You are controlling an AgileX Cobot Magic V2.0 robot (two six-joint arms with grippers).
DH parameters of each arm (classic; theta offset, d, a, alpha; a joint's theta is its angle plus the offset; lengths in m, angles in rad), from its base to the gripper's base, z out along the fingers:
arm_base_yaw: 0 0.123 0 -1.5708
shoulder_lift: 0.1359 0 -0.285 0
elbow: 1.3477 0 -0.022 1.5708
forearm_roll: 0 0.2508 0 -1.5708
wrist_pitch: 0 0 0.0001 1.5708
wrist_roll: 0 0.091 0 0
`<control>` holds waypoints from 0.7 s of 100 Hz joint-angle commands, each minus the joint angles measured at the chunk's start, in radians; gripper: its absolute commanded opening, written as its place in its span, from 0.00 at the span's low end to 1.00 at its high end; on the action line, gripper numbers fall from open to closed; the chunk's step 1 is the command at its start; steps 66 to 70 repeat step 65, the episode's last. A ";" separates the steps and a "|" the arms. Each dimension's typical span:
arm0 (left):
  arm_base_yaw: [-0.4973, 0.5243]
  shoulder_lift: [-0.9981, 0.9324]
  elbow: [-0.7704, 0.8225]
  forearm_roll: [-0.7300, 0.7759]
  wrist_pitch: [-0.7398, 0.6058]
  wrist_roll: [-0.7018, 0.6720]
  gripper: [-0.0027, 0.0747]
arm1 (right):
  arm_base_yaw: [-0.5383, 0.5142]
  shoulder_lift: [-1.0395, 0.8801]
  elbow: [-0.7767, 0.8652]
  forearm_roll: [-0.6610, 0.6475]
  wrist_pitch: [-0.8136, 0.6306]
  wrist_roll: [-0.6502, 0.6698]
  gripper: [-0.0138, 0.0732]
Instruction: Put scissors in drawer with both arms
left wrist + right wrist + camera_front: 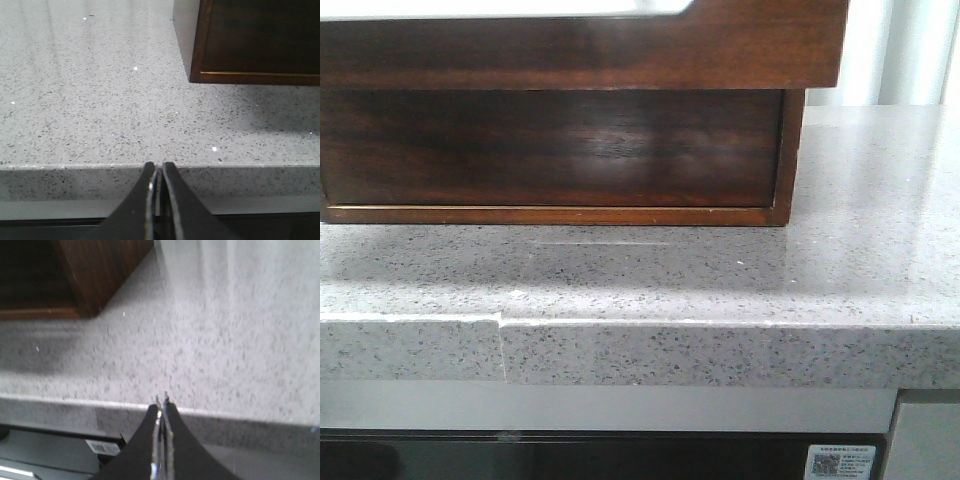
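Observation:
The scissors are not in view. The drawer (580, 45) is a dark brown glossy front at the top of the front view, with a white cut-out along its top edge. It juts out over the recessed wooden cabinet panel (550, 150) below it. A cabinet corner also shows in the left wrist view (260, 40) and in the right wrist view (90, 270). My left gripper (156, 166) is shut and empty, its tips level with the counter's front edge. My right gripper (161, 402) is shut and empty at the same edge. Neither gripper shows in the front view.
The cabinet stands on a grey speckled stone counter (860, 250) whose front edge has a vertical seam (501, 345). Below the edge are a grey strip and a dark panel with a QR label (840, 463).

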State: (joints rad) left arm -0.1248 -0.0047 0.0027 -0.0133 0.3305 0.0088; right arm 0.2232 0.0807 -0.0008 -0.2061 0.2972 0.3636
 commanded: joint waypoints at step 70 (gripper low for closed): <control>-0.007 -0.032 0.022 -0.009 -0.031 -0.009 0.01 | -0.010 -0.108 0.027 0.011 -0.003 0.000 0.10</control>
